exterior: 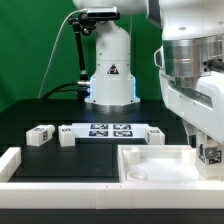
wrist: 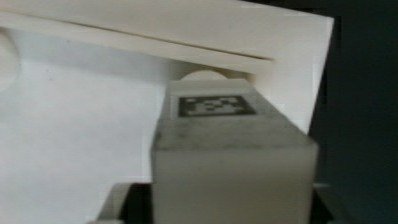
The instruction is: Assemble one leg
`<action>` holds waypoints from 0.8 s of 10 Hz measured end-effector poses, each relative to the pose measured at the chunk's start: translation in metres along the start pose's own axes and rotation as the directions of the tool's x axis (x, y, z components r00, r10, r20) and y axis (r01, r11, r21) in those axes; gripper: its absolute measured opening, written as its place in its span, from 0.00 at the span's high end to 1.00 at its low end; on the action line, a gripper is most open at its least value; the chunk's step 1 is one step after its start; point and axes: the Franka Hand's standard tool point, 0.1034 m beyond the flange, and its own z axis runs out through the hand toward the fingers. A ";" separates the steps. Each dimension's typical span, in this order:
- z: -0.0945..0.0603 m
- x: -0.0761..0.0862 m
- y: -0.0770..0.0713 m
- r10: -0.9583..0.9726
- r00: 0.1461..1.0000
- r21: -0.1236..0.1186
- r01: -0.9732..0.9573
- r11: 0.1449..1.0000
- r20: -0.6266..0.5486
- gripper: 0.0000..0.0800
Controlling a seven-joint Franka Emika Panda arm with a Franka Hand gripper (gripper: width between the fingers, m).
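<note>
My gripper [exterior: 204, 152] is shut on a leg [exterior: 210, 153], a small white block with a black-and-white tag. It holds the leg over the near right corner of the wide white tray-like part [exterior: 150, 165]. In the wrist view the leg [wrist: 228, 150] fills the middle, clamped between the dark jaws of the gripper [wrist: 222, 208]. Its tag faces the camera and its far end points at a rounded spot at the corner of the tray-like part [wrist: 89, 120]. I cannot tell whether the leg touches the tray-like part.
Two loose legs [exterior: 40, 135] [exterior: 67, 135] lie at the exterior view's left, and another [exterior: 155, 137] lies by the marker board [exterior: 110, 130]. A white L-shaped fence [exterior: 12, 160] runs along the front. The arm's base [exterior: 110, 70] stands behind.
</note>
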 end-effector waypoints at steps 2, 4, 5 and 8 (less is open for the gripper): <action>0.000 -0.001 0.002 0.215 0.977 -0.008 -0.215 0.977 -0.001 0.64; 0.000 -0.001 0.002 0.229 0.973 -0.010 -0.229 0.973 0.006 0.64; 0.001 -0.002 0.003 0.208 0.978 -0.010 -0.208 0.978 0.007 0.64; 0.000 -0.002 0.002 0.009 1.000 -0.009 -0.009 1.000 0.009 0.29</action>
